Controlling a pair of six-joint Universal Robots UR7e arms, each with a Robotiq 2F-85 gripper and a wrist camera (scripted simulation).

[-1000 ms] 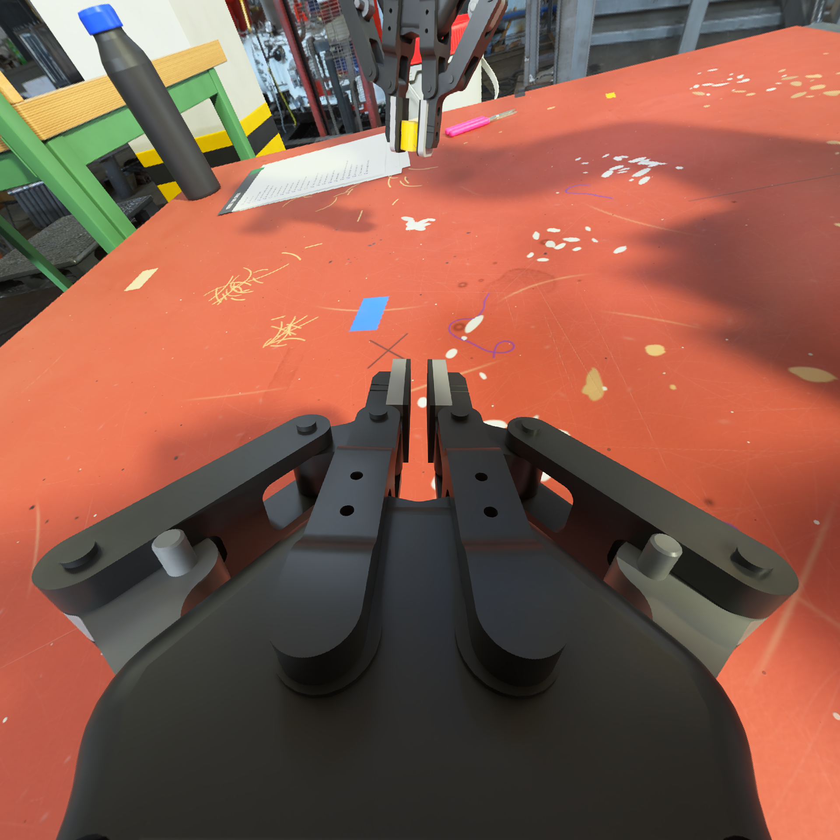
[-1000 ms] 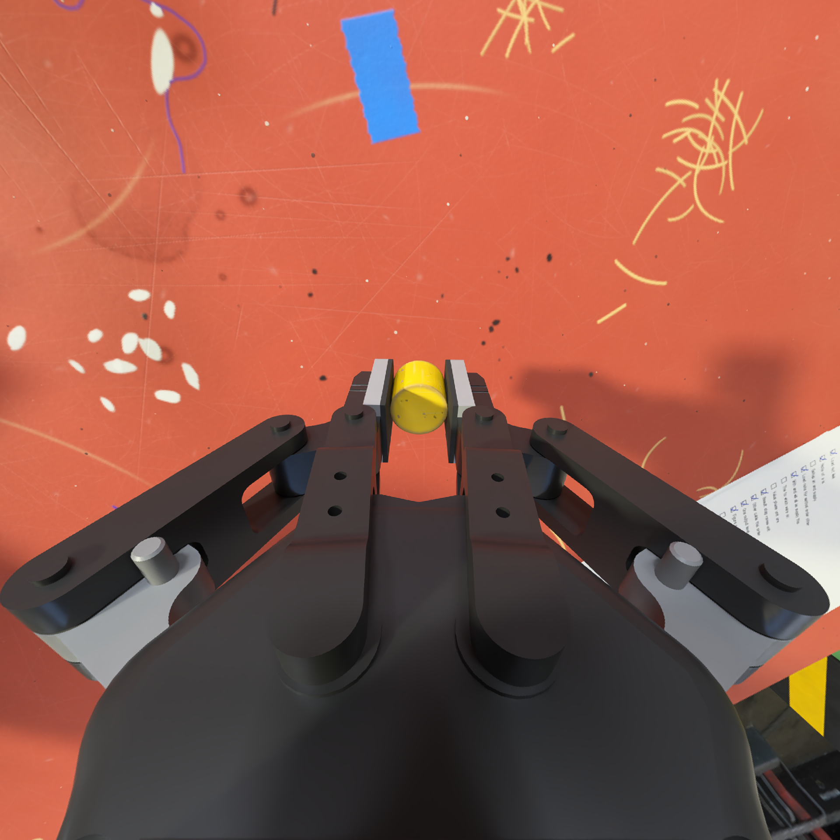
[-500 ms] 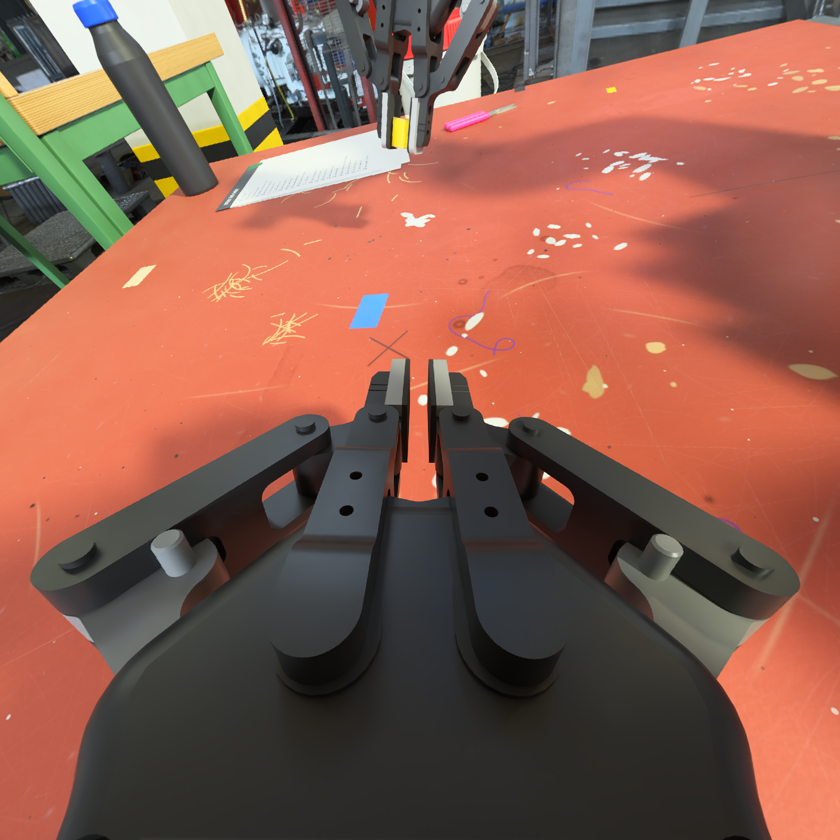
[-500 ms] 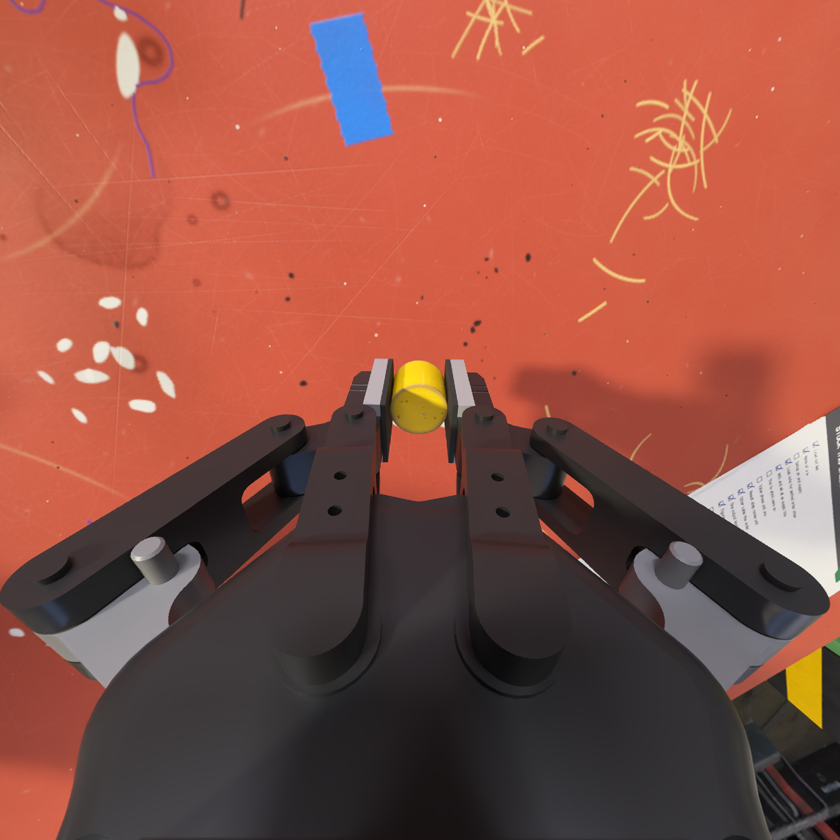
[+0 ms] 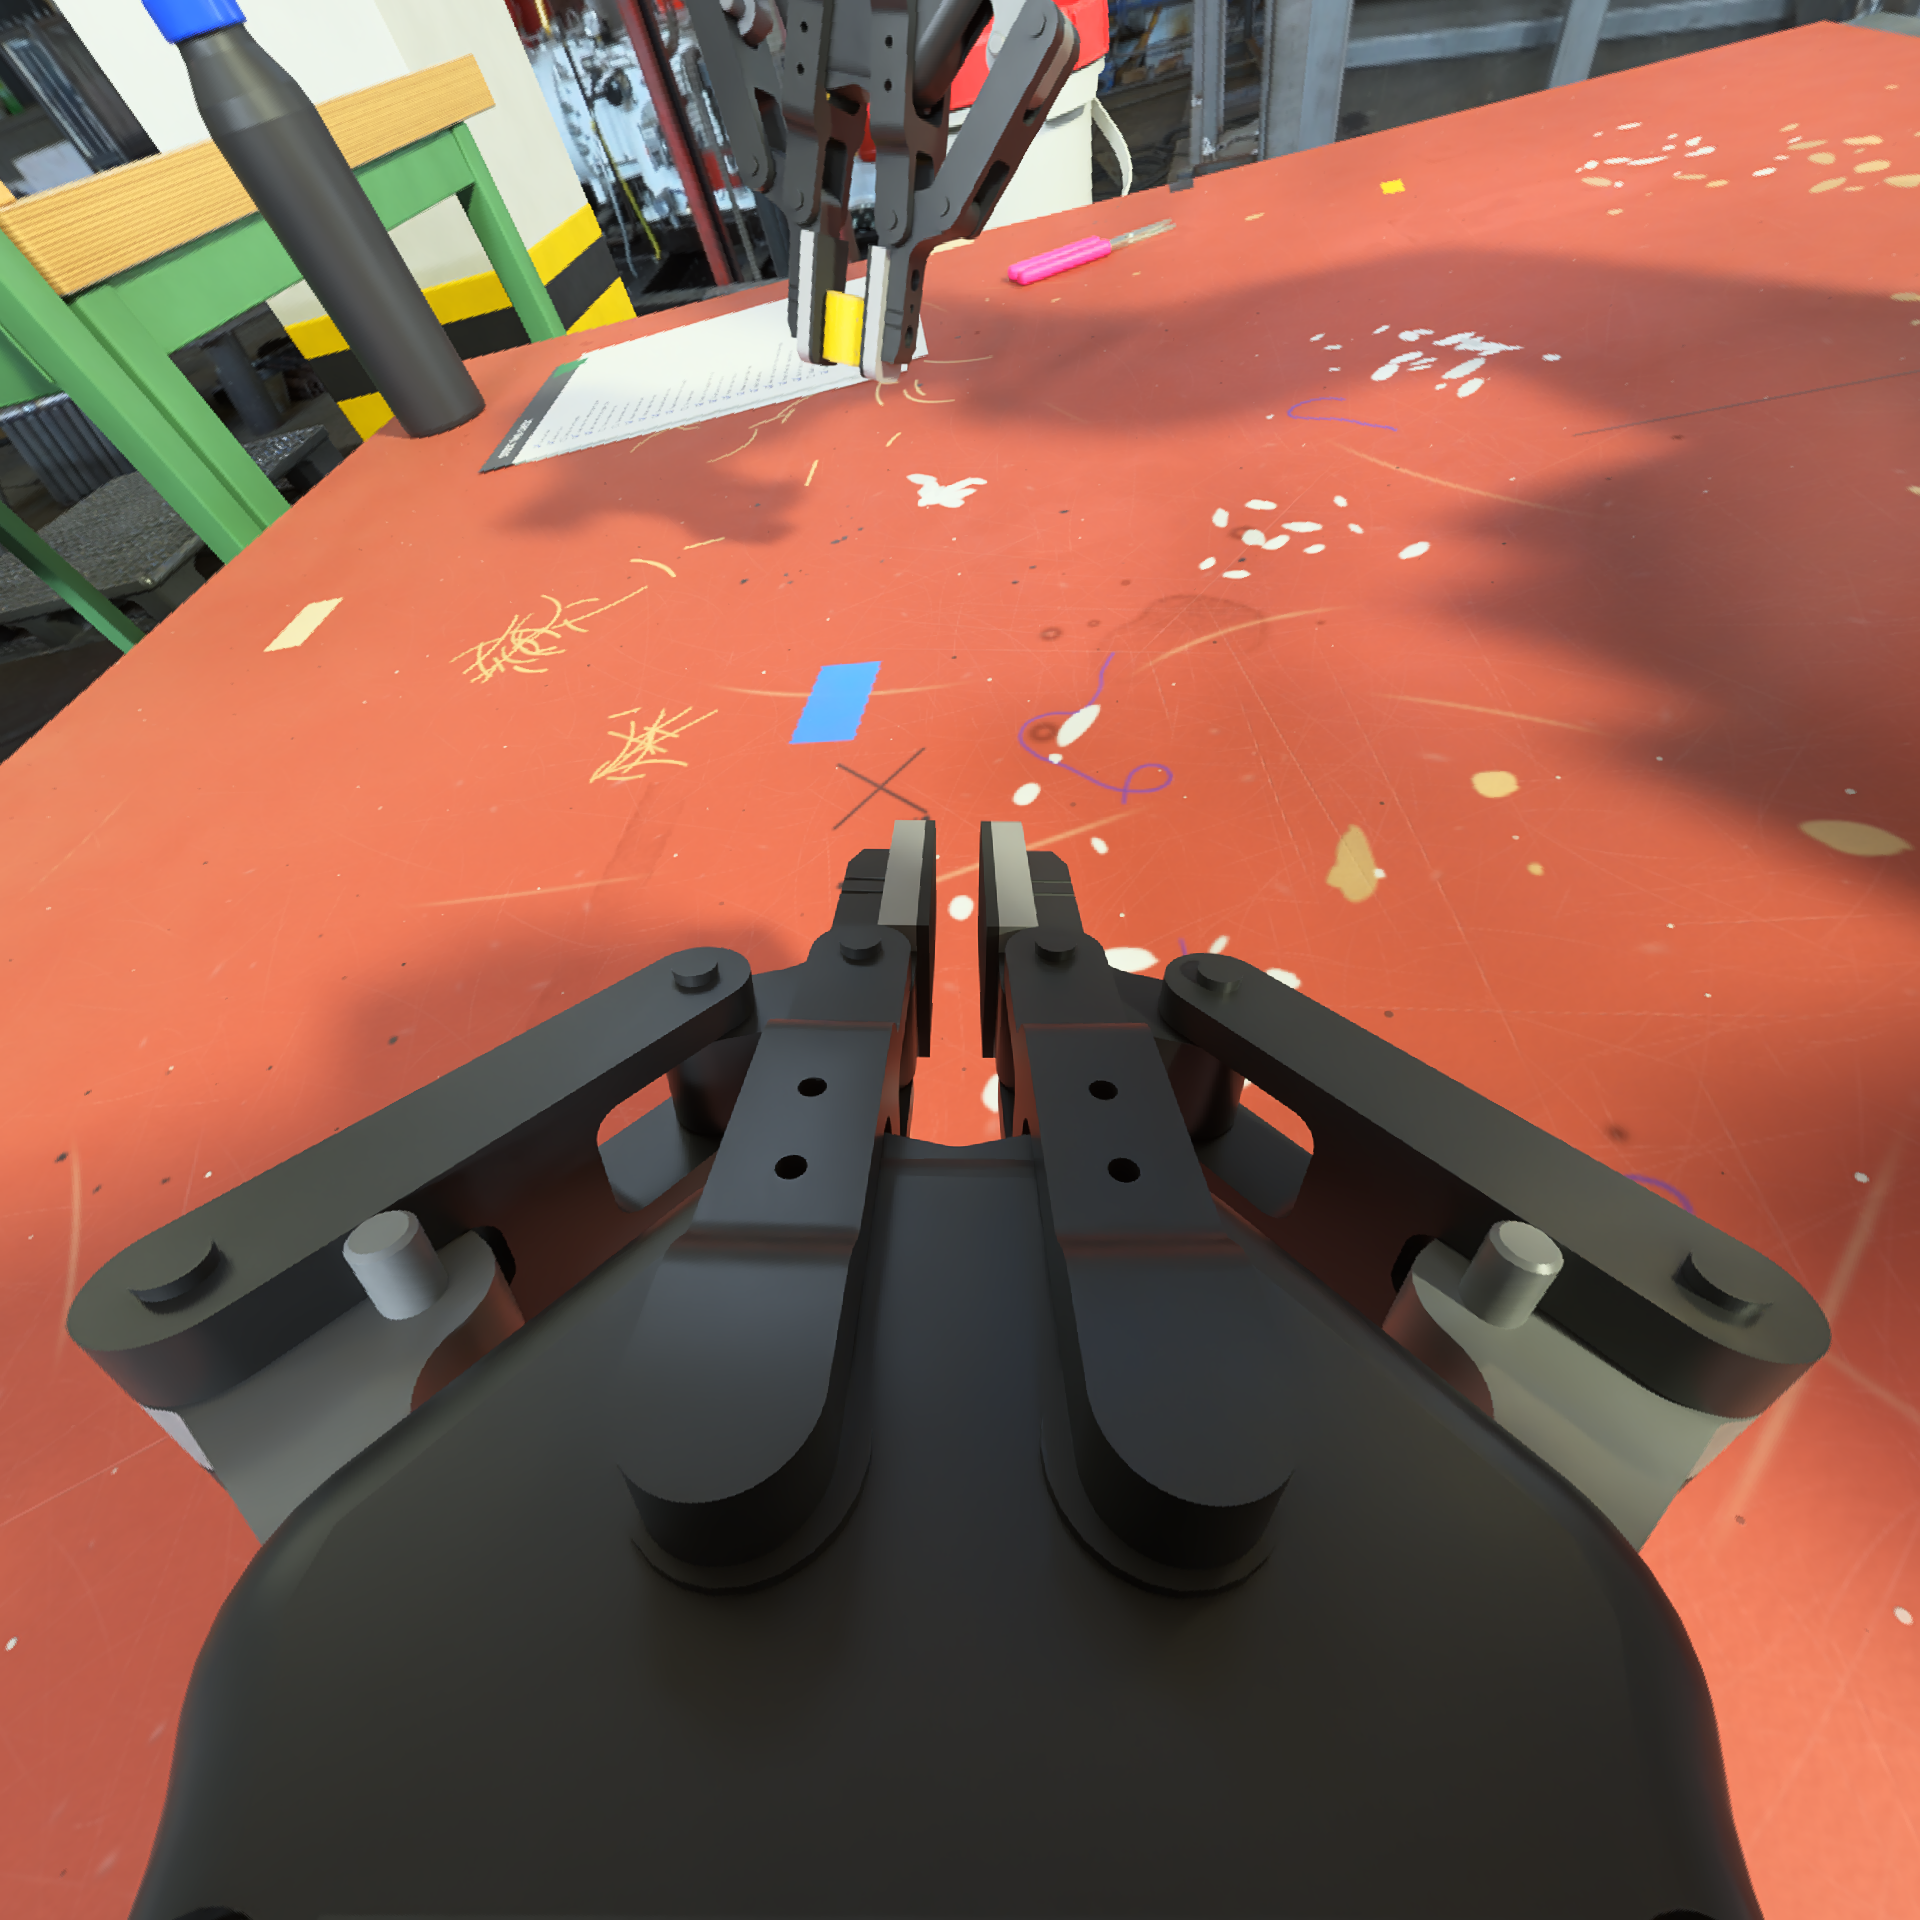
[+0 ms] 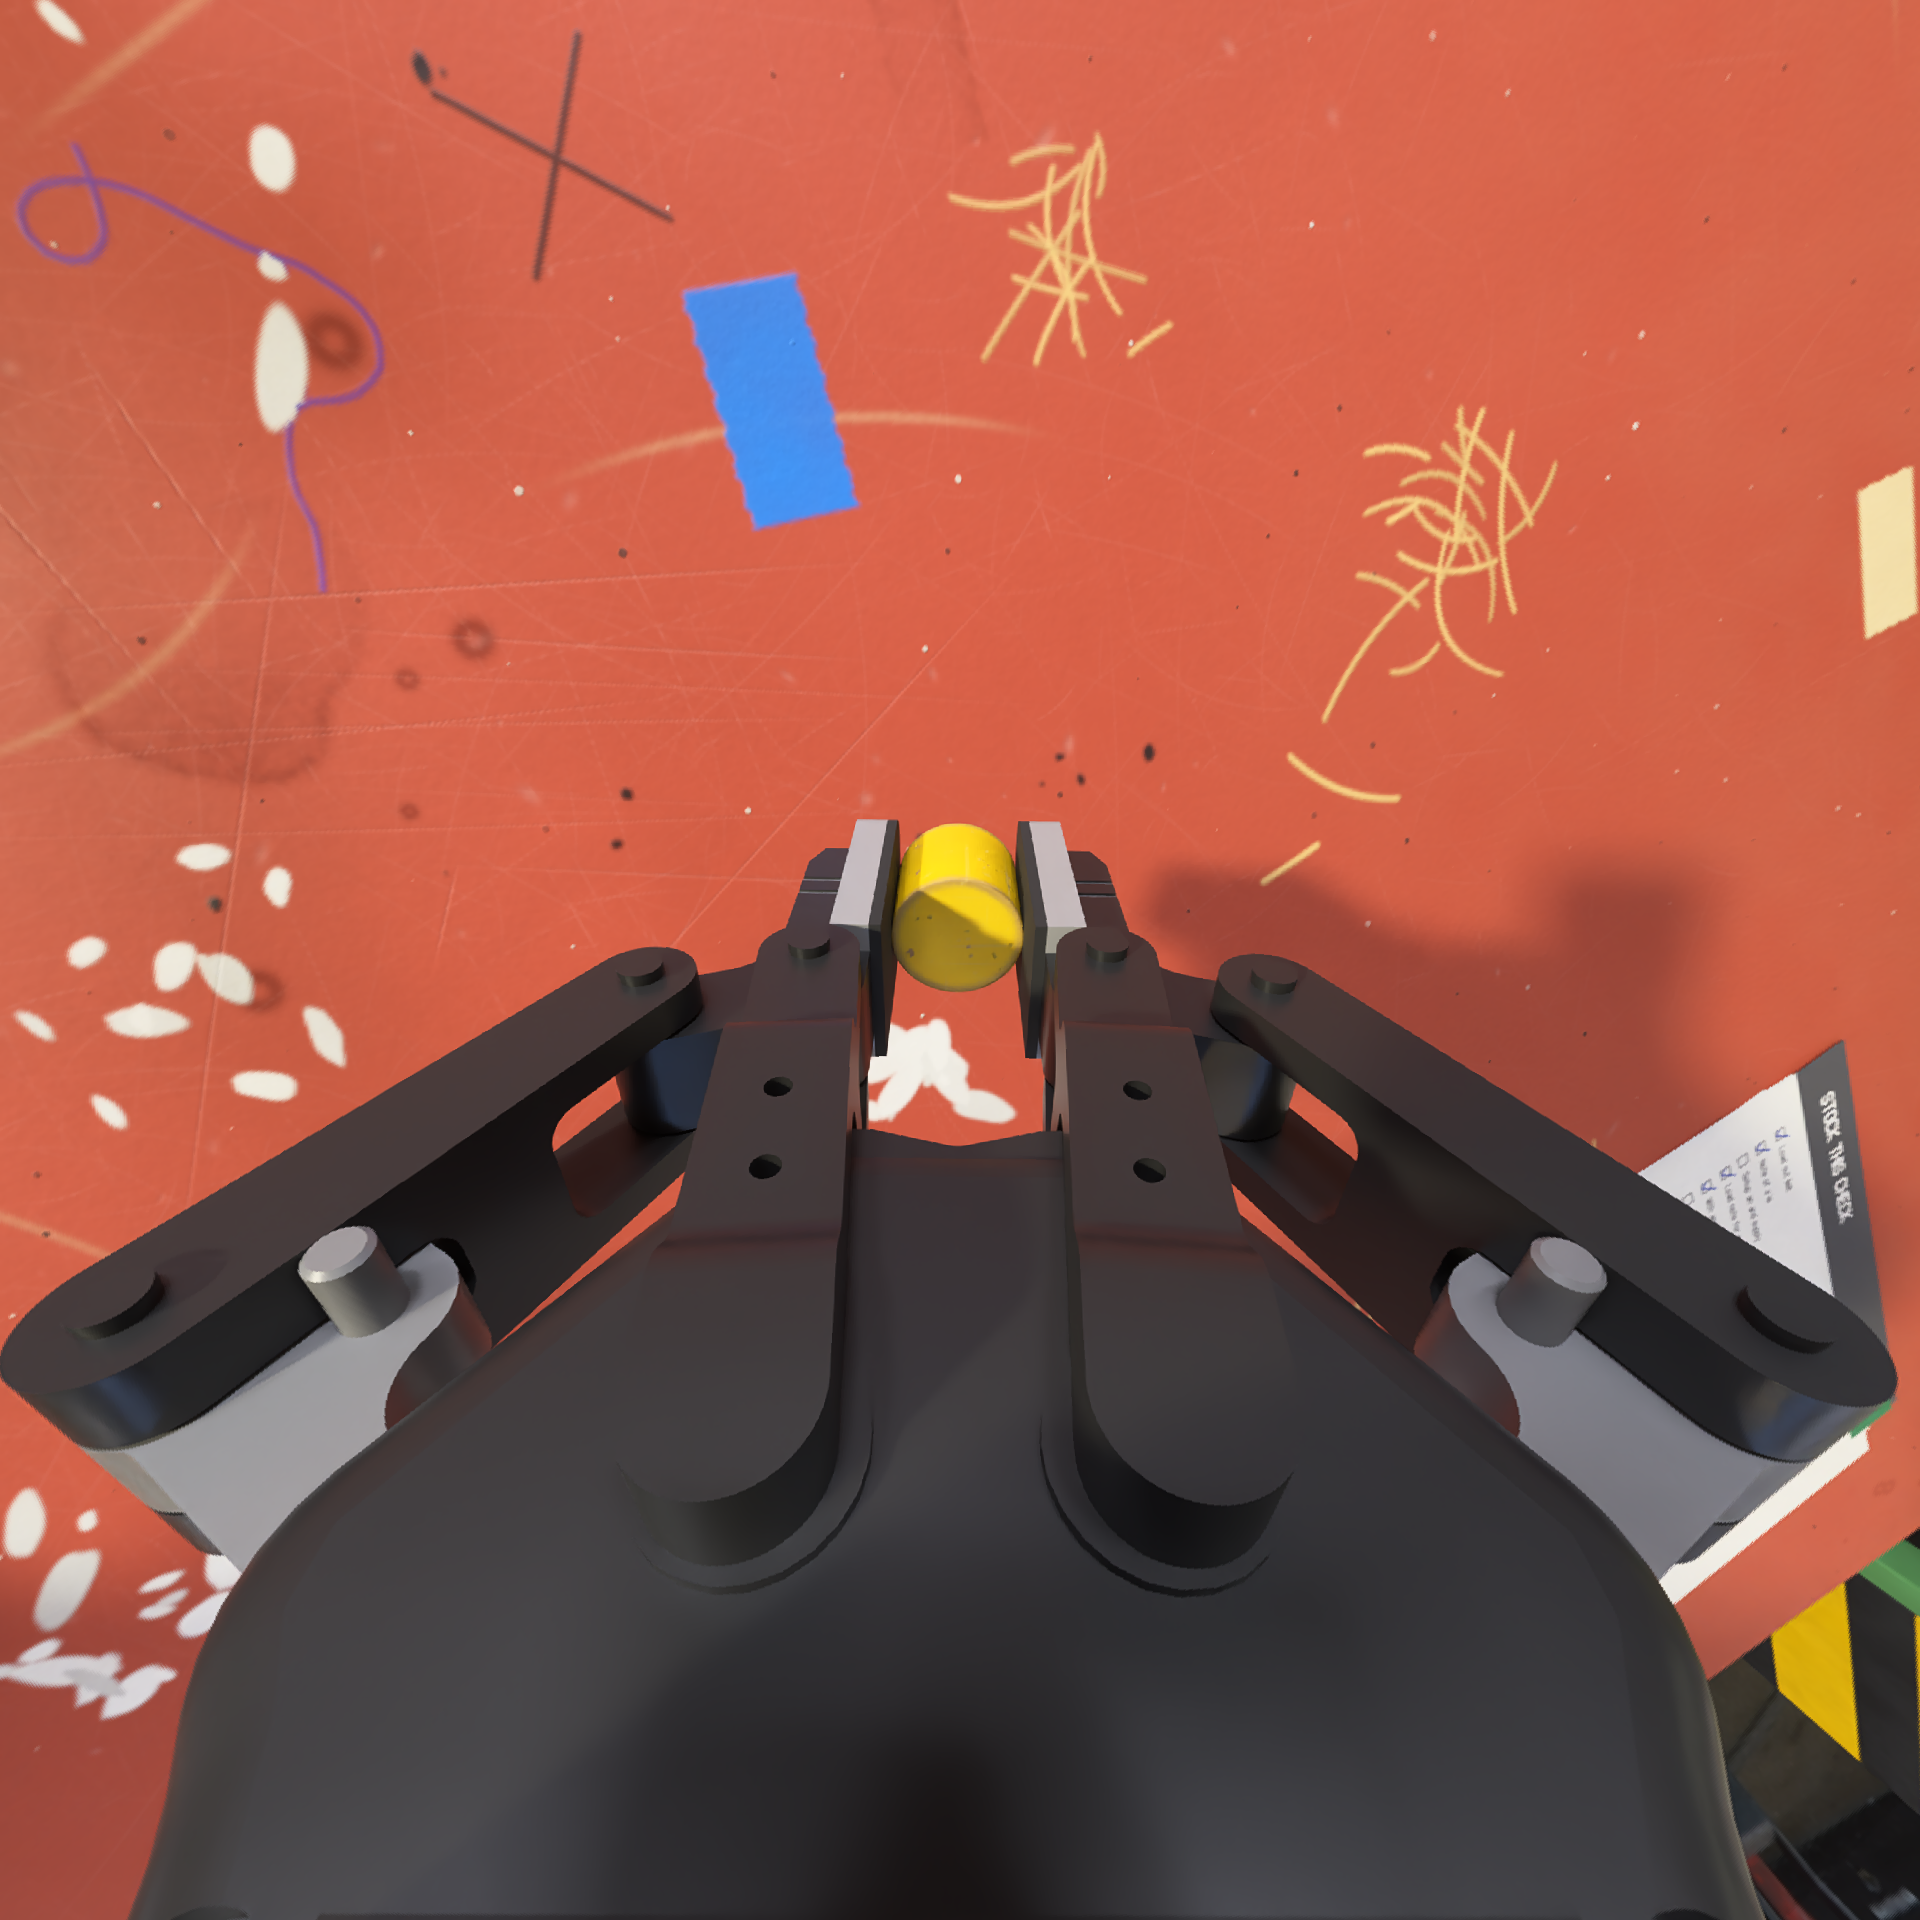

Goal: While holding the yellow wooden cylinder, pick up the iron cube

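Right fingers (image 6: 957,906) pinching smooth yellow wooden cylinder (image 6: 954,914), left fingers (image 5: 957,871) nearly closed (empty), scuffed red table (image 5: 1455,935).

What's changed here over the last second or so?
The right gripper, holding the yellow cylinder, has tilted and shifted above the table; more tabletop shows beneath it. Its grip is unchanged. The left gripper stayed put, nearly closed and empty. No iron cube is visible.

The left wrist view looks low and forward across the worktop (image 5: 312,935); the right wrist view looks steeply down from above. Both share the blue patch (image 5: 835,702) (image 6: 771,400) and the black cross (image 5: 879,788) (image 6: 551,156).
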